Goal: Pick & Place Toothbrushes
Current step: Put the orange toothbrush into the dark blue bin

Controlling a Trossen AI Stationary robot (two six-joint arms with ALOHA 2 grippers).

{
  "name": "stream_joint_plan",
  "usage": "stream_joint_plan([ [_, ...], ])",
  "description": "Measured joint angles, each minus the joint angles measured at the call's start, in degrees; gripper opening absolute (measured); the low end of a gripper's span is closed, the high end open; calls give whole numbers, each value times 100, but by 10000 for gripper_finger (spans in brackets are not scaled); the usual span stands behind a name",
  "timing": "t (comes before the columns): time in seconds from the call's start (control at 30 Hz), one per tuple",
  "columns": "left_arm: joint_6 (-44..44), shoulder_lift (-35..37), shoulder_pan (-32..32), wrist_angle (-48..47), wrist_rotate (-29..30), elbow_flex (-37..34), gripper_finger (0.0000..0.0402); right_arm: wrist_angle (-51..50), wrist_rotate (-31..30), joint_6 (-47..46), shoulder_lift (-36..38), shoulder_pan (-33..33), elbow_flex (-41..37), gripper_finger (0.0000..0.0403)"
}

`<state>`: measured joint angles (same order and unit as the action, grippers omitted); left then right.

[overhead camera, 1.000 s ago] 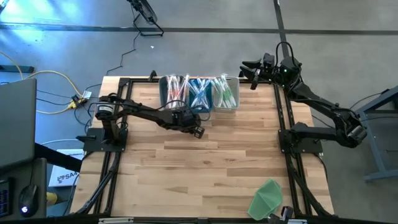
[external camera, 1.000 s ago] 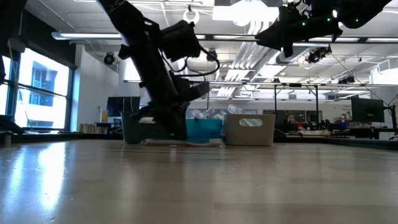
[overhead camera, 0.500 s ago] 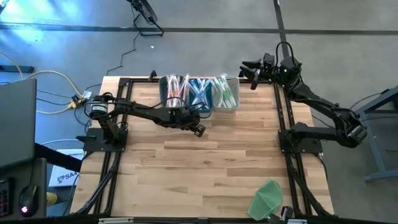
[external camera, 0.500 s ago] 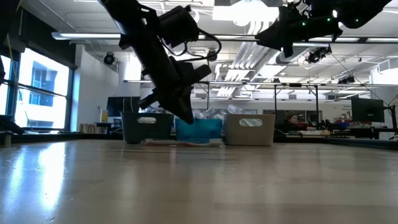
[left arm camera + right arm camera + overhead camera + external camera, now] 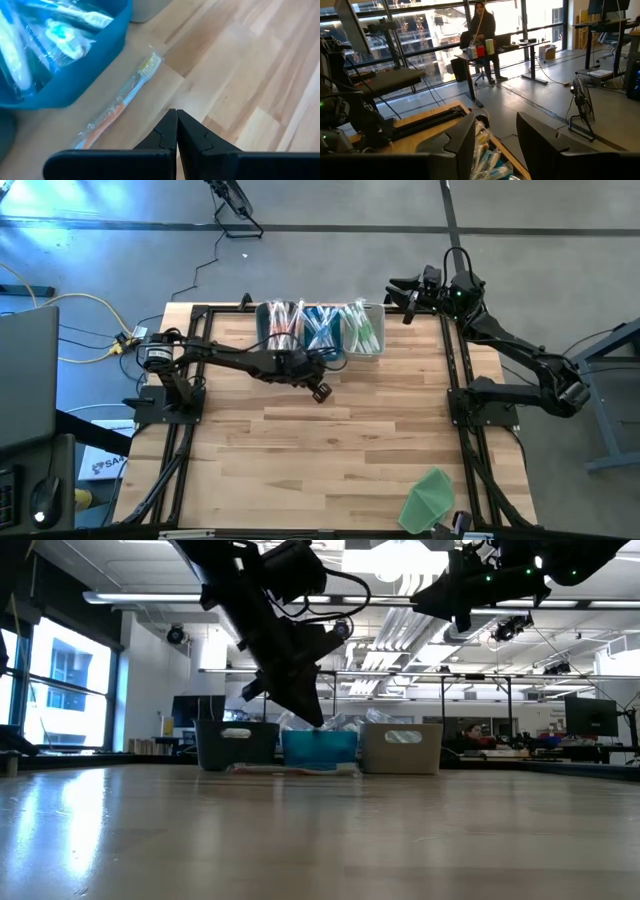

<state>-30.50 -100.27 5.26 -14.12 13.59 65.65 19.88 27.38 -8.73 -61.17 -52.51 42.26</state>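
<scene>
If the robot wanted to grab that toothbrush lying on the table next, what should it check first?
1. Left gripper empty: ok, fingers shut on nothing.
2. Fingers open for a grab: not ok.
3. Loose toothbrush reachable: ok, flat on the table beside the blue bin.
4. Gripper lined up over it: not ok, it hangs raised and off to one side.
5. Right gripper out of the way: ok, open, parked past the far edge.
</scene>
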Motion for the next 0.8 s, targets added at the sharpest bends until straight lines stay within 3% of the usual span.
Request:
stream_joint_plan([
  [0.13,737,0,82,-557,-259,242,0,2,-7,0,0,0,0,136],
  [0.37,1533,0,481,-1007,-1306,379,0,3,-24,19,0,0,0,136],
  [0.67,2257,-2,677,-1006,-1327,380,1,2,-25,149,0,0,0,136],
  [0.8,2616,-2,673,-1007,-1308,380,20,2,-26,149,0,0,0,136],
])
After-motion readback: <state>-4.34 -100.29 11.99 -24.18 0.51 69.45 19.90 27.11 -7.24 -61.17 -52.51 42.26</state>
